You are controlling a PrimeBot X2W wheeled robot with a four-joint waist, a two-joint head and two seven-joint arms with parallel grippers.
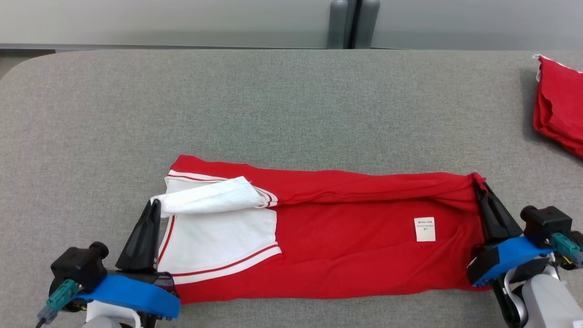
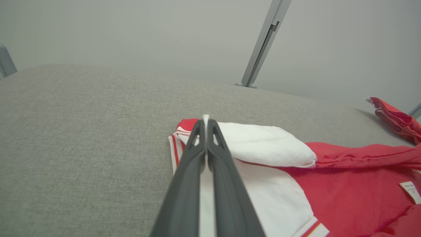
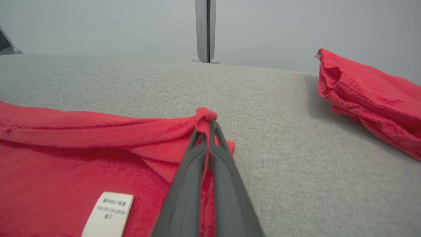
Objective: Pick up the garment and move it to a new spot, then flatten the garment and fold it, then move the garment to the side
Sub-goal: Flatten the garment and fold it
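The garment (image 1: 346, 237) is a red shirt with a white, red-striped end at the left and a white label; it lies folded lengthwise across the grey table (image 1: 273, 105). My left gripper (image 1: 155, 205) is shut on the white sleeve edge at the garment's left end; the left wrist view shows white cloth pinched between the fingers (image 2: 206, 131) of that gripper. My right gripper (image 1: 479, 184) is shut on the bunched red corner at the garment's right end (image 3: 205, 117). The red body (image 2: 355, 194) and the label (image 3: 108, 212) lie flat beside the fingers.
A second red cloth (image 1: 560, 105) lies crumpled at the table's far right edge, also seen as a red cloth (image 3: 371, 95) in the right wrist view. Bare grey table stretches behind and to the left of the garment. A grey post (image 1: 348, 23) stands behind the table.
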